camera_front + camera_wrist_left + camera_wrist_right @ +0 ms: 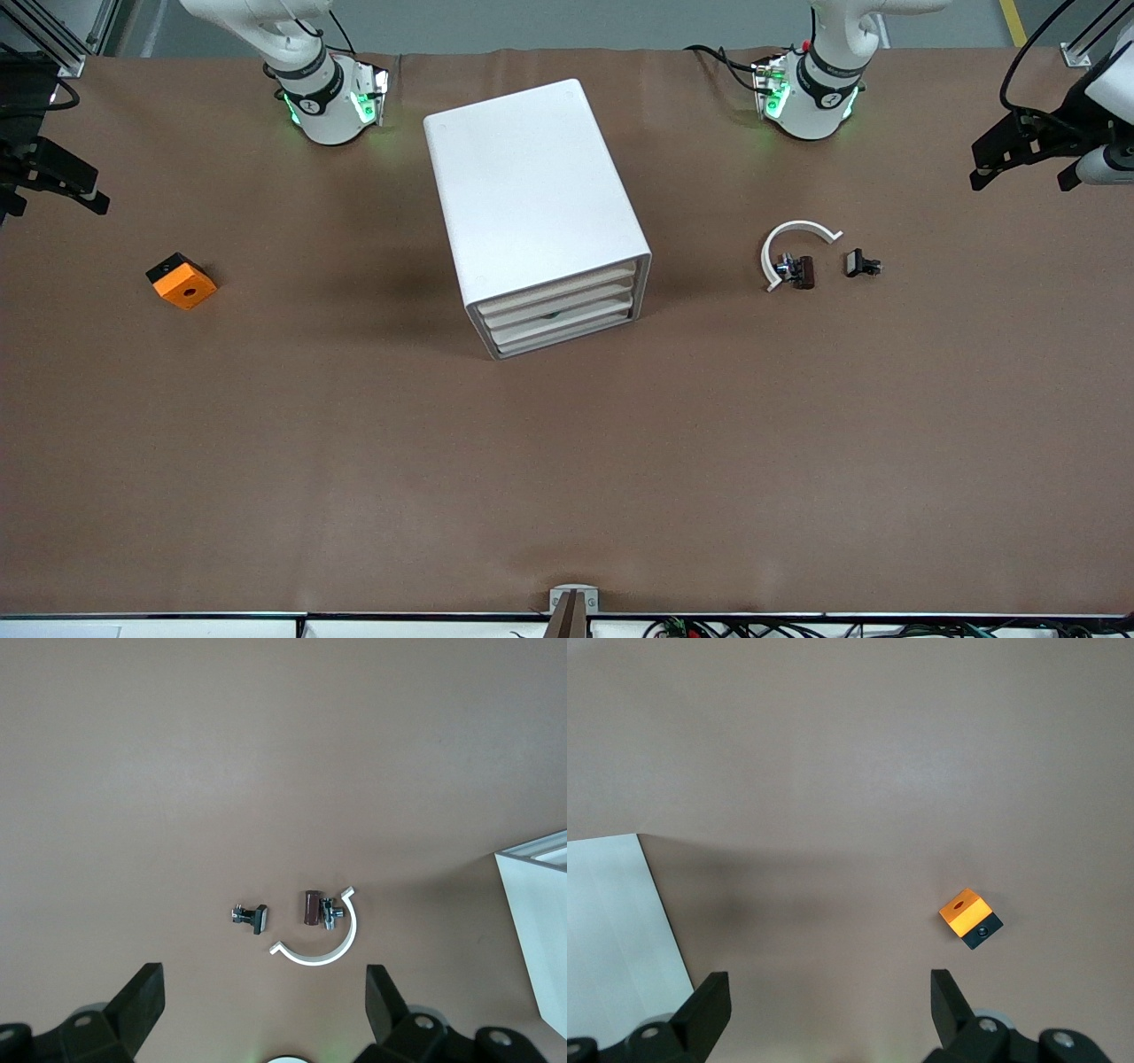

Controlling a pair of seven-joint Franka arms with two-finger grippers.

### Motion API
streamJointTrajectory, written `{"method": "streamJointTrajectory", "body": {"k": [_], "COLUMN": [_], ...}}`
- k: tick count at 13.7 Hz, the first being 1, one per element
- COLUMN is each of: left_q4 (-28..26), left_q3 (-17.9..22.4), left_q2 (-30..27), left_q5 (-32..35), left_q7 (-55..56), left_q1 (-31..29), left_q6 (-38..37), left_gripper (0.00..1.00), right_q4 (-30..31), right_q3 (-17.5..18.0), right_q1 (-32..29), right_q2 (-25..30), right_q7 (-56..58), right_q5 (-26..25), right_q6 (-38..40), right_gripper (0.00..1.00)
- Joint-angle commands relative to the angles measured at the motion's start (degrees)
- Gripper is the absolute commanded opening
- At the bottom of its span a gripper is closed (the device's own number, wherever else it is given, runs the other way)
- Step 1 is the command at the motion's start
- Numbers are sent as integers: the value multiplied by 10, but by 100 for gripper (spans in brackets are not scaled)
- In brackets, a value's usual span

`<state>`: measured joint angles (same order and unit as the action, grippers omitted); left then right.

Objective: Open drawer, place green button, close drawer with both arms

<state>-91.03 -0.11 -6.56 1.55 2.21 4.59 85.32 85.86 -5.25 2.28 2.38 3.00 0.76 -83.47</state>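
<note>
The white three-drawer cabinet (532,186) stands mid-table, every drawer shut; it is judged light enough to slide unless braced while a drawer lip is pulled. The left gripper (266,979), over the small clips (251,918), and the right gripper (831,983), over the table near the orange block (970,917), are held wide and empty. The button is not seen on the table; a green speck (551,315) in the middle drawer's slit may be it. It is judged light, rigid and best pinched across its body.
</note>
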Motion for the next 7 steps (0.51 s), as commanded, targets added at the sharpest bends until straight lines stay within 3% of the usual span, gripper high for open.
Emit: {"method": "streamJointTrajectory", "body": {"k": [1, 3, 7], "left_q4": [10, 9, 9], "left_q3": [-10, -51, -52], "left_q2": [4, 2, 5], "left_q5": [9, 8, 10], "left_q7": [-9, -8, -6], "left_q1": [-20, -50, -48], "left_q6": [2, 2, -2], "left_gripper": [100, 100, 100], "right_q4": [-13, -12, -13], "right_q3": [-1, -1, -1], "right_q1": [1, 2, 2], "right_q2": [-4, -4, -4], "right_q7": [-6, -6, -6], "right_q5": [-8, -8, -8], "right_q6": [8, 8, 7], "right_gripper": [100, 100, 100]}}
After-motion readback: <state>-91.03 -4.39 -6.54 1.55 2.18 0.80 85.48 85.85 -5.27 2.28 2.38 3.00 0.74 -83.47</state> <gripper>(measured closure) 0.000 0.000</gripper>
